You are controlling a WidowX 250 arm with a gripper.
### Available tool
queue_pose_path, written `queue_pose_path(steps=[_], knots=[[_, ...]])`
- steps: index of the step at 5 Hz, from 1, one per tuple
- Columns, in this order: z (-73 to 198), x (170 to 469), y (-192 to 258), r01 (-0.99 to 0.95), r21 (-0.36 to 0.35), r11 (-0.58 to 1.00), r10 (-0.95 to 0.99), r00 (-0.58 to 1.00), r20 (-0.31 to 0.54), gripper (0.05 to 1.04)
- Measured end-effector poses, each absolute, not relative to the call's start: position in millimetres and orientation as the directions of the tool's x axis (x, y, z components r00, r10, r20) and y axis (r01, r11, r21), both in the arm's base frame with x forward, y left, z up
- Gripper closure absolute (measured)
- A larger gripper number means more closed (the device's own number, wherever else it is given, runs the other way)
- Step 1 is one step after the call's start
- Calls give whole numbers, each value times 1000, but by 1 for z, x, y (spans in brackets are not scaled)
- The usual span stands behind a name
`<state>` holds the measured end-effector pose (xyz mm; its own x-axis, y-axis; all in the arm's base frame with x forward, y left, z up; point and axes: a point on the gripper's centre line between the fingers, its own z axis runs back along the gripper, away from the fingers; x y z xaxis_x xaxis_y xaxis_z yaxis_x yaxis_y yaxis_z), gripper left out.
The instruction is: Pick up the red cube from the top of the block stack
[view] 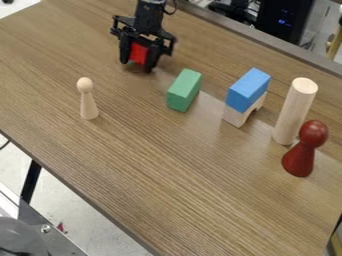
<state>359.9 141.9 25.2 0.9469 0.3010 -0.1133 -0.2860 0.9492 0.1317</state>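
The black gripper (139,59) hangs low over the far part of the table, at the upper left, with its two fingers on either side of a red block (138,53). Nearest to it, to the lower right, a green block (184,90) stands on the wood. A pale wooden peg figure (87,99) is upright at the left. Farther right, a blue block (248,90) rests on top of a pale arched block (234,116). Beside them a tall pale cylinder (294,111) stands upright, and a dark red peg figure (305,148) is just in front of it.
The brown wooden table (167,182) has its near edge running from the left side down to the bottom. Beyond the grey far edge (267,41) is a black computer case (285,21). A grey metal piece (50,230) is at the lower left, off the table.
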Motion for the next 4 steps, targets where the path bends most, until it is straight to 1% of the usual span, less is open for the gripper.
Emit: queue_pose_path(steps=[1, 2, 3, 4], knots=[[25, 366, 147, -300, 131, 945, 314, 944, -99, 135], [26, 362, 144, -304, 129, 944, 316, 945, -89, 88], [45, 355, 140, -302, 175, 937, 321, 942, -95, 88], [97, 348, 128, -379, 176, 909, 383, 924, 8, 88]])
